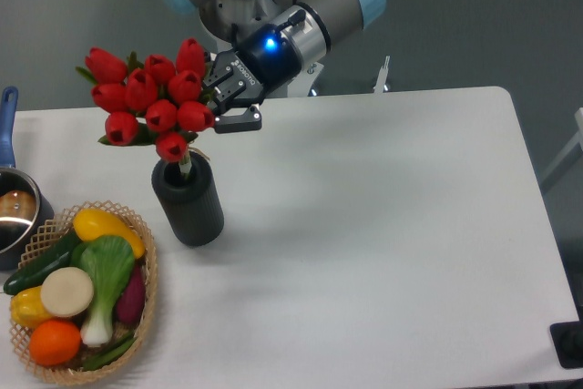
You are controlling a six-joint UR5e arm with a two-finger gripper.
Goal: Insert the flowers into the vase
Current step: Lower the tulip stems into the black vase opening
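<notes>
The flowers (150,97), a bunch of red tulips with green leaves, hang over the left part of the white table. Their stem ends dip into the mouth of the vase (191,207), a matte black cylinder standing upright. My gripper (217,97) reaches in from the upper right and is shut on the flowers at the right side of the bunch. The buds hide part of its fingers. The lower stems are hidden inside the vase.
A woven basket (148,287) with several vegetables sits at the front left, close to the vase. A blue-handled metal pot (13,211) stands at the left edge. A small black object (569,343) sits on the table's right front corner.
</notes>
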